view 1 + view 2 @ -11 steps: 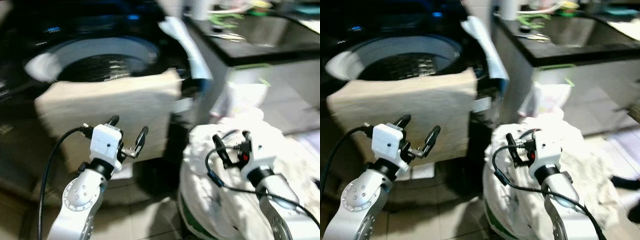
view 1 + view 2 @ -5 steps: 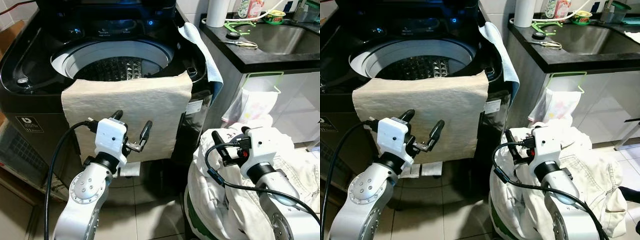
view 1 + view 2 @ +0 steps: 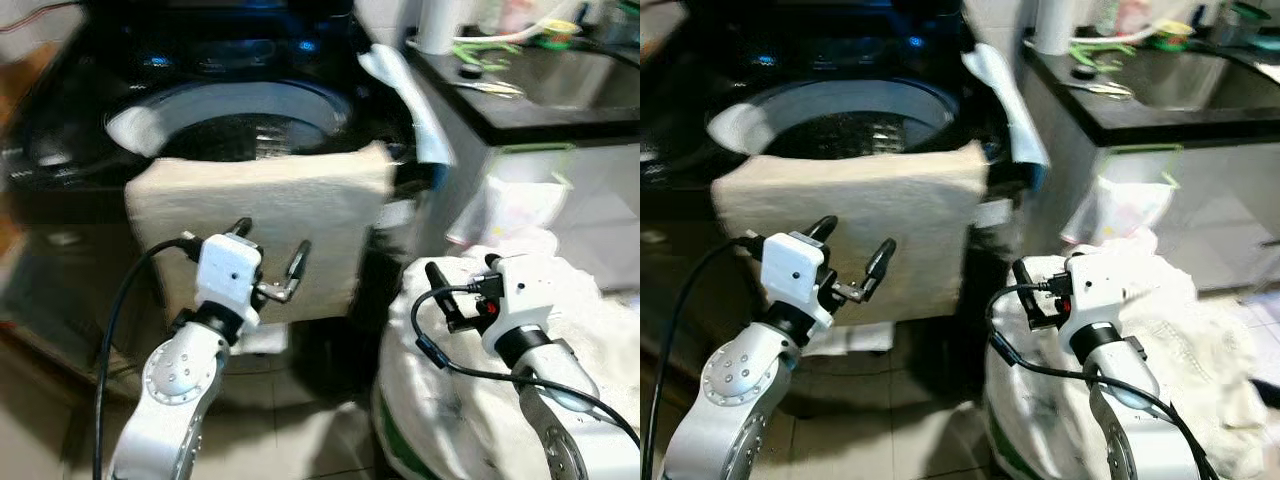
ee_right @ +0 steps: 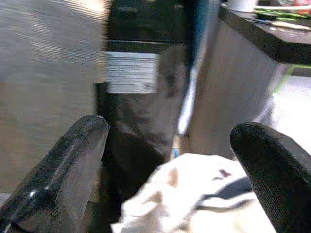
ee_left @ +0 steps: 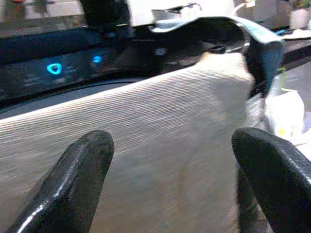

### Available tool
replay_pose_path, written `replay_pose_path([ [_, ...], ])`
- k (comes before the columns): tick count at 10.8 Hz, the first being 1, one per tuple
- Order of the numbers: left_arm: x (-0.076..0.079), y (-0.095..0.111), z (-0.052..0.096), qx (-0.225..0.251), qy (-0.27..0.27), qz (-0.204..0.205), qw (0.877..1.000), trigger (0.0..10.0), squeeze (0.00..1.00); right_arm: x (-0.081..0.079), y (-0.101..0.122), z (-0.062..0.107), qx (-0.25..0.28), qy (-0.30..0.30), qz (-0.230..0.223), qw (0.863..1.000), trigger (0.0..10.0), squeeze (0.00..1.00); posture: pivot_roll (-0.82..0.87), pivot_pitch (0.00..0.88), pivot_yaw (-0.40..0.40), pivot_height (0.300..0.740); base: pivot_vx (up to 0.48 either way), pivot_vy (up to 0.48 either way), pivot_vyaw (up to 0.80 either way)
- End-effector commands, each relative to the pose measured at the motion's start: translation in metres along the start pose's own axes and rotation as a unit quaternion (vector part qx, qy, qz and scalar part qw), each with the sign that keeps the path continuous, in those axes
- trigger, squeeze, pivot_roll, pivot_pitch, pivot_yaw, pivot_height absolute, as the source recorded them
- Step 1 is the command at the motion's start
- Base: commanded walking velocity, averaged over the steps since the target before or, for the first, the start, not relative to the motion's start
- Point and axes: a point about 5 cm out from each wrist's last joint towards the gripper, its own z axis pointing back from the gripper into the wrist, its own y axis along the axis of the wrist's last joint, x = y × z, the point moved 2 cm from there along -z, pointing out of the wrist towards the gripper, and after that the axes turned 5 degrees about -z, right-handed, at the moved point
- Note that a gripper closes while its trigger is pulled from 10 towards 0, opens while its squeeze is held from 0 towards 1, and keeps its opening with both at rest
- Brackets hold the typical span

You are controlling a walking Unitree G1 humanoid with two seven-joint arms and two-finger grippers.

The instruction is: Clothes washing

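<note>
A black top-load washing machine (image 3: pixel 60 190) stands open, its drum (image 3: pixel 235 130) visible. A beige towel (image 3: pixel 270 210) hangs over its front rim, and a light blue cloth (image 3: pixel 412 95) drapes over its right side. My left gripper (image 3: pixel 270 240) is open, held just in front of the towel (image 5: pixel 146 126) without touching it. My right gripper (image 3: pixel 460 268) is open above a bag of white clothes (image 3: pixel 600 370) on the floor to the right of the machine. In the right wrist view some white cloth (image 4: pixel 170 194) lies below the open fingers (image 4: pixel 63 165).
A dark counter with a sink (image 3: pixel 560 85) stands to the right of the machine, carrying scissors (image 3: pixel 490 88) and a paper roll (image 3: pixel 436 22). A white plastic bag (image 3: pixel 510 205) hangs below the counter. Tiled floor (image 3: pixel 300 440) lies between my arms.
The whole picture has shifted a little and gone blurred, so the camera is moving. Both grippers keep much the same open pose.
</note>
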Motion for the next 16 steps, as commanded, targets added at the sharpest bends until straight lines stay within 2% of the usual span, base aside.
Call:
replay_pose_path([
  [1,-0.002,-0.002,0.000,-0.005,0.001,-0.007,1.000,10.0,0.00,-0.003,0.000,-0.001,0.000,0.006,-0.008,1.000,10.0,0.00,-0.05,0.000,0.017,0.719,0.000,0.480,0.00],
  [3,-0.003,-0.002,0.000,-0.005,0.002,-0.011,1.000,10.0,0.00,-0.004,0.000,-0.001,0.000,0.006,-0.009,1.000,10.0,0.00,-0.05,0.000,0.017,0.719,0.000,0.480,0.00],
  [5,-0.003,0.005,0.001,0.014,-0.002,-0.037,0.999,10.0,0.00,-0.004,-0.001,-0.001,-0.002,0.004,-0.011,1.000,10.0,0.00,-0.05,0.000,0.018,0.719,0.000,-0.240,0.00],
  [6,-0.002,0.005,0.002,0.014,-0.008,-0.031,0.999,10.0,0.00,-0.003,-0.002,0.000,-0.005,0.003,-0.012,1.000,10.0,0.00,-0.05,0.000,0.017,0.719,0.000,-0.480,0.00],
  [7,-0.003,0.002,0.002,0.006,0.006,-0.006,1.000,10.0,0.00,-0.004,-0.006,0.002,-0.010,0.003,-0.014,1.000,10.0,0.00,-0.05,0.000,0.018,0.719,0.000,0.000,0.00],
  [10,0.002,0.002,0.000,0.000,-0.001,-0.019,1.000,10.0,0.00,-0.001,-0.004,0.001,-0.004,-0.009,-0.019,1.000,10.0,0.00,-0.04,0.000,0.019,0.719,0.000,0.000,0.00],
  [11,0.003,0.002,0.000,0.002,-0.002,-0.012,1.000,10.0,0.00,0.000,-0.003,0.002,-0.001,-0.011,-0.023,1.000,10.0,0.00,-0.04,0.000,0.021,0.719,0.000,0.000,0.00],
  [13,0.005,0.007,0.001,0.021,-0.021,-0.014,0.999,10.0,0.00,0.000,-0.007,0.006,-0.008,-0.009,-0.025,1.000,10.0,0.00,-0.04,0.000,0.024,0.719,0.000,0.000,-0.79],
  [16,0.018,0.013,0.007,0.036,-0.063,0.013,0.997,10.0,0.00,-0.003,-0.004,0.007,0.000,-0.001,-0.034,0.999,10.0,0.00,-0.05,0.000,0.030,0.719,0.446,0.000,-0.41],
])
